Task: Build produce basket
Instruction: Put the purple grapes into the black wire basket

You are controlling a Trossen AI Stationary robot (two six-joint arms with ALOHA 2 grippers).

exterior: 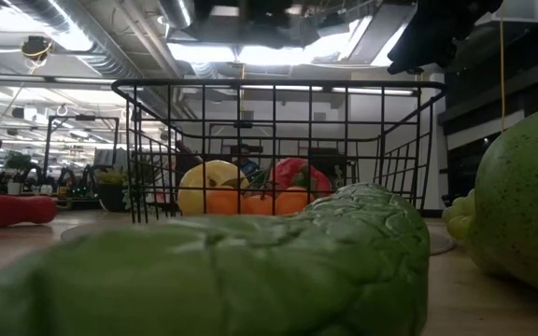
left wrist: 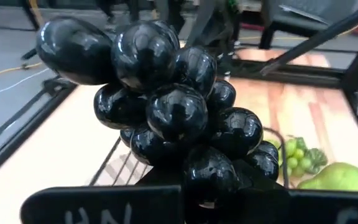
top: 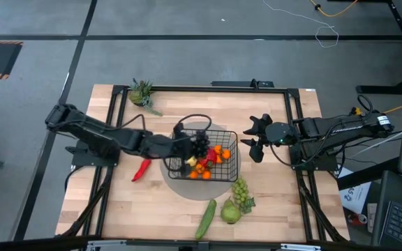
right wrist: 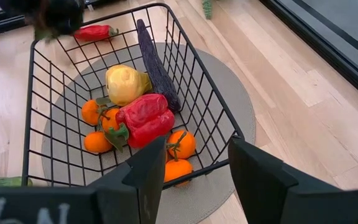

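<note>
The black wire basket [top: 222, 171] stands on a round grey mat at the table's centre. It holds a yellow fruit [right wrist: 126, 84], a red pepper [right wrist: 145, 118], several small oranges [right wrist: 180, 143] and a long dark purple piece [right wrist: 157, 65]. My left gripper [top: 189, 145] is shut on a bunch of dark grapes [left wrist: 166, 106] above the basket's left side. My right gripper [right wrist: 197, 171] is open and empty, just right of the basket [right wrist: 191, 93]. On the table lie a second red pepper [top: 141, 169], green grapes [top: 241, 189], a pear [top: 230, 213] and a cucumber [top: 206, 218]. My left gripper holds the dark grape bunch [top: 199, 143], reaching in about level from the table's left. The bunch itself hides where the fingers meet it in the left wrist view. The bunch is lifted clear, above the basket's rim [right wrist: 42, 46].
A leafy green piece [top: 144, 94] lies at the table's far left. The cucumber [exterior: 250, 271] and the pear [exterior: 530, 205] lie near the front edge, in front of the basket [exterior: 278, 140]. Black frame rails run along the table's sides.
</note>
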